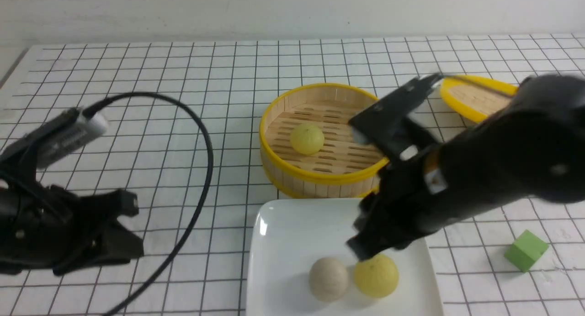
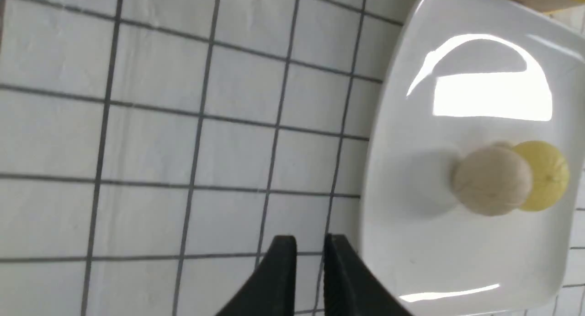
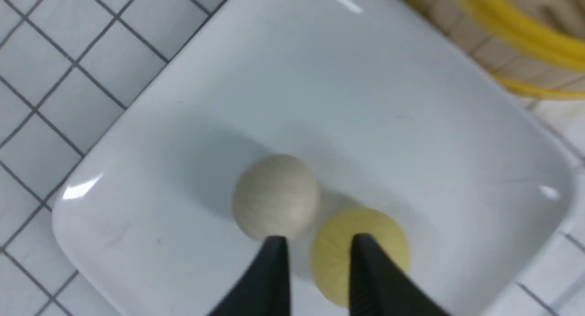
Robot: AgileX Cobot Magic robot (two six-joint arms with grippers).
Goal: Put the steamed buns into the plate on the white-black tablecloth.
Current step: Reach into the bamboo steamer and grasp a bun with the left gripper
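- The white-black tablecloth (image 1: 183,69) is covering the tabletop. The plate (image 1: 292,233) is lying on it at the near edge, just in front of the bamboo steamer (image 1: 320,178).
- Two of the steamed buns are sitting side by side on the near half of the plate. The beige-white bun (image 1: 328,278) is on the left and the first yellow bun (image 1: 377,275) is just beside it on the right. I cannot tell whether they are touching.
- The second yellow bun (image 1: 307,139) is resting on the slatted floor inside the steamer, a little left of its middle.
- The right claw (image 3: 315,245) is hanging over the first yellow bun with its tips pointing down at the bun's top.
- The right claw's fingers are standing a little apart and pinching nothing. The bun is showing through the gap, lying on the plate below. The tips are not touching it.
- The left claw (image 2: 310,240) is hanging over the cloth to the left of the plate. Its fingers are pressed almost together, leaving only a thin slit with nothing in it.
- A black cable (image 1: 205,142) is looping from the left arm across the cloth.
- The steamer lid (image 1: 470,101) is lying to the right of the steamer, partly hidden behind the right arm.
- A green cube (image 1: 525,250) is sitting on the cloth to the right of the plate, apart from it.
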